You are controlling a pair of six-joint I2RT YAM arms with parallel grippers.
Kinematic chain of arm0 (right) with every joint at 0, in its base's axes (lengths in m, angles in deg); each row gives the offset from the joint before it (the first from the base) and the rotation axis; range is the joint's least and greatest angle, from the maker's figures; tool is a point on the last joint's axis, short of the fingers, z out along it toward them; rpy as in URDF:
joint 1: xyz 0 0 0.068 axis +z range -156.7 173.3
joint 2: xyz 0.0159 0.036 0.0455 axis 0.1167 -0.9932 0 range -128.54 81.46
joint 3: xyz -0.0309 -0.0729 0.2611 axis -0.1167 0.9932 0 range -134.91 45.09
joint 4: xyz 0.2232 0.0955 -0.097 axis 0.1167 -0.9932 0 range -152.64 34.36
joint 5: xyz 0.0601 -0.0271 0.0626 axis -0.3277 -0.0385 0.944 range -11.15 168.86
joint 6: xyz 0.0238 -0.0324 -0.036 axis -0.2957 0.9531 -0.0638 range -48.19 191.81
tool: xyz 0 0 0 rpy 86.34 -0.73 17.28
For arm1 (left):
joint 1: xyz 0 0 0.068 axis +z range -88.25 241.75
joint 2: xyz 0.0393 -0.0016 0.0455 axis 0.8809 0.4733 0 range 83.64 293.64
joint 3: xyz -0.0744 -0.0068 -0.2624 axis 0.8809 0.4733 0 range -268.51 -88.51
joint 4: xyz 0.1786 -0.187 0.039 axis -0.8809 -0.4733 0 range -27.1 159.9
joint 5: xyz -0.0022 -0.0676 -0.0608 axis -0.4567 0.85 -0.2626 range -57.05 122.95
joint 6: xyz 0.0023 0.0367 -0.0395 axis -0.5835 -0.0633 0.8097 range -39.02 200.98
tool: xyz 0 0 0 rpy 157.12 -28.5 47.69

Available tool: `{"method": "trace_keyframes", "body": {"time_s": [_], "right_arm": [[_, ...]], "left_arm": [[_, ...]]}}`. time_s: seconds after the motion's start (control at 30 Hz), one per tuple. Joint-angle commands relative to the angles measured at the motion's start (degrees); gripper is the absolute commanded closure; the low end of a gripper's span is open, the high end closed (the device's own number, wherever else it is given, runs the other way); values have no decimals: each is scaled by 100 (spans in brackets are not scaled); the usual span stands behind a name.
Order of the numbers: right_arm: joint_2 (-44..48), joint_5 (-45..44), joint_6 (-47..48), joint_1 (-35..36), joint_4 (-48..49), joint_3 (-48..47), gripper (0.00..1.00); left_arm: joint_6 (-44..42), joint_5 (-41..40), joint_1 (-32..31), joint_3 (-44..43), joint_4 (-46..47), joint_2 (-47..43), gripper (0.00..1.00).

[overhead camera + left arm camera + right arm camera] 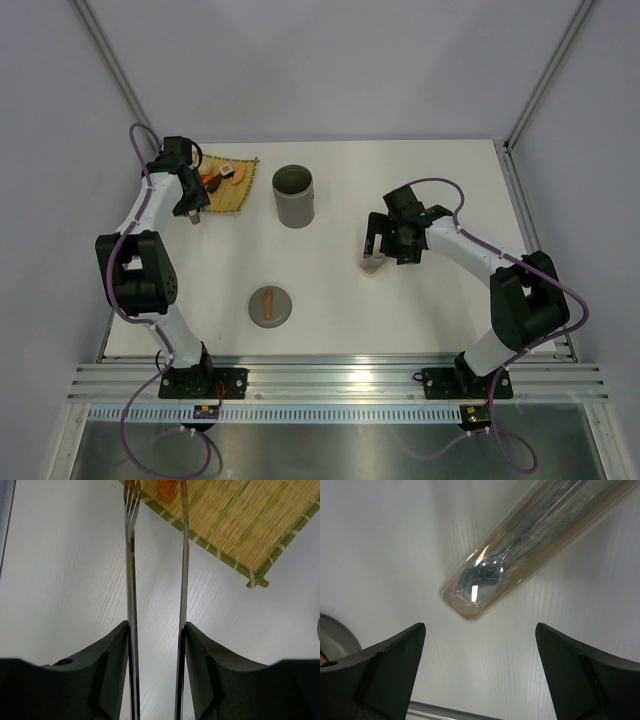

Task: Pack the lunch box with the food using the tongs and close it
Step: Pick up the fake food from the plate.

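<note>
The left end effector (157, 647) was clamped on the tongs (131, 580), a finger against each arm; their tips straddled an orange piece of the food (168, 488) at the edge of the yellow mat (240, 525), whether pinched could not be told; picking up seemed the step in hand; the next move called for a firmer squeeze and a lift across to the open lunch box (294, 196) near the mat; the right end effector (480, 650) hung wide apart over the cutlery case (520, 555).

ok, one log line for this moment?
left gripper: holds tongs, tips astride orange food on mat | right gripper: open over case | box: open, lid on table
</note>
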Motion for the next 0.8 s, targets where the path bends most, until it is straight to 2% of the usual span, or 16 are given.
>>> {"method": "trace_keyframes", "body": {"time_s": [0.0, 0.37, 0.57, 0.7, 0.77], "right_arm": [[21, 28, 2, 59, 38, -216, 0], [-5, 28, -6, 59, -24, -252, 1], [-49, 11, -24, 59, -24, -287, 1], [-128, 54, -50, 59, -23, -331, 1], [-164, 63, -33, 59, -23, -357, 1]], "left_arm": [[-108, 91, 93, -409, 283, 221, 51], [-65, 443, 137, -708, 265, 714, 51], [-20, 478, 137, -559, 432, 547, 51], [-82, 382, 155, -769, 292, 722, 45], [-91, 416, 172, -918, 231, 828, 45]]}}
